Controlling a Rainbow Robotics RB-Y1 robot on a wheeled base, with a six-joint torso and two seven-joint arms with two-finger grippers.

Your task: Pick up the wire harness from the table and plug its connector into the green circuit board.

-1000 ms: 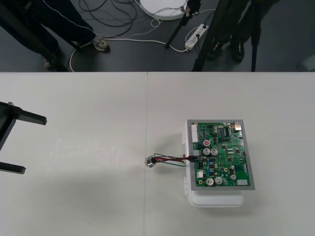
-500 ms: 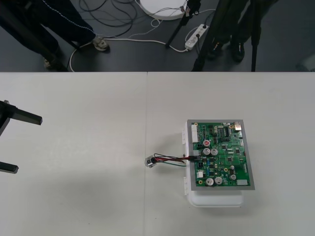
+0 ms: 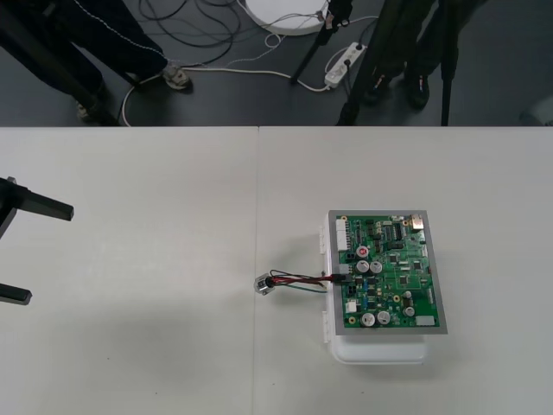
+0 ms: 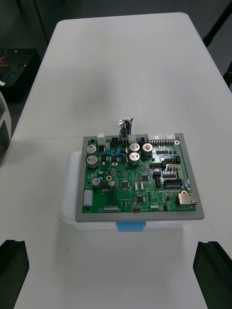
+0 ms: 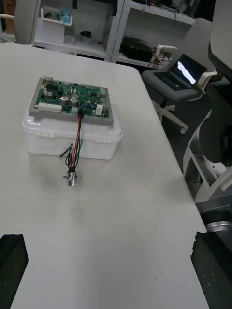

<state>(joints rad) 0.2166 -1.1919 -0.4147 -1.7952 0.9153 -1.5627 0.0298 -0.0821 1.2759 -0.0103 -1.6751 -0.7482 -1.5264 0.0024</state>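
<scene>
Now that the left gripper (image 3: 50, 253) has backed off to the table's left edge, released and empty, you look done. The wire harness (image 3: 298, 280) plug appears seated in the green circuit board (image 3: 389, 272), with its socket (image 3: 264, 284) lying on the table. The right gripper (image 4: 113, 275) is also released.

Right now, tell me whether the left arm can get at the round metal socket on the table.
Probably yes. The left arm's jaws stand open at the left, with only bare light table between them and the round metal socket beside the green circuit board.
</scene>
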